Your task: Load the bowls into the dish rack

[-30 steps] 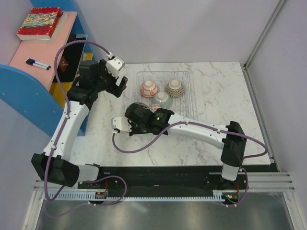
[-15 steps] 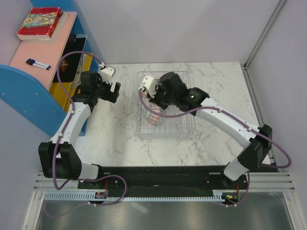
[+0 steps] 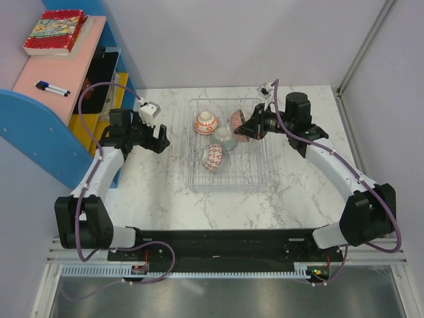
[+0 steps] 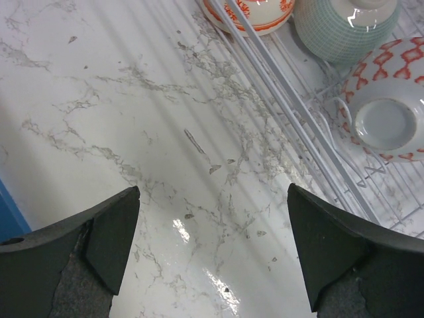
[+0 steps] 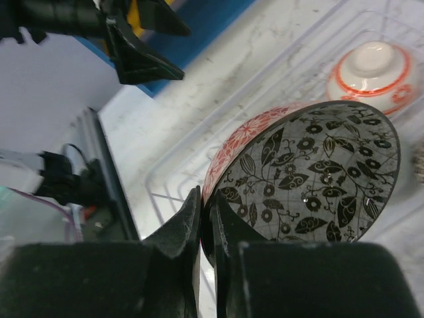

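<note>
The dish rack is a silver wire basket at the table's back middle. In it a white bowl with red bands sits upside down, a green bowl lies beside it, and a red-patterned bowl lies on its side. My right gripper is shut on the rim of a fourth bowl, red outside and black-flowered inside, held tilted over the rack's back right part. My left gripper is open and holds nothing, over bare marble left of the rack wires.
A blue shelf unit stands along the table's left edge, with a pink top holding a book and a marker. White walls close the back and right sides. My left gripper shows in the right wrist view.
The right arm has swung from the table left of the rack to its back right, carrying the flowered bowl. A red-patterned bowl now lies in the rack. The left gripper came lower.
</note>
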Robot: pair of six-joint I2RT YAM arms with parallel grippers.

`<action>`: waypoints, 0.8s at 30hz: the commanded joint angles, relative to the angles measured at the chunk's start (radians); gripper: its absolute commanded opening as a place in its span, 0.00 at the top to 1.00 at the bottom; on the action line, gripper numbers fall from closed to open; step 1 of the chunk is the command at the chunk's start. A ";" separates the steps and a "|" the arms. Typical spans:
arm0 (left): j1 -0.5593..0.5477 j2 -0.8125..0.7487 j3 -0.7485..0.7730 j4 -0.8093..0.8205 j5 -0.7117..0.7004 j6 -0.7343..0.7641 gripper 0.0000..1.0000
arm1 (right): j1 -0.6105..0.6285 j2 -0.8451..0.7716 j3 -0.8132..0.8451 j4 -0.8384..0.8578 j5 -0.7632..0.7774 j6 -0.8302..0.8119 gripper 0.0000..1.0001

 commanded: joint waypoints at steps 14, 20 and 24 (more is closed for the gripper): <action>0.032 -0.053 -0.030 0.044 0.112 -0.003 0.02 | -0.095 0.079 -0.409 1.266 -0.348 1.082 1.00; 0.030 -0.062 -0.036 0.045 0.116 -0.003 0.02 | -0.114 0.076 -0.489 1.277 -0.321 1.051 1.00; 0.030 -0.063 -0.048 0.047 0.124 0.000 0.02 | -0.128 0.101 -0.497 1.275 -0.327 1.053 1.00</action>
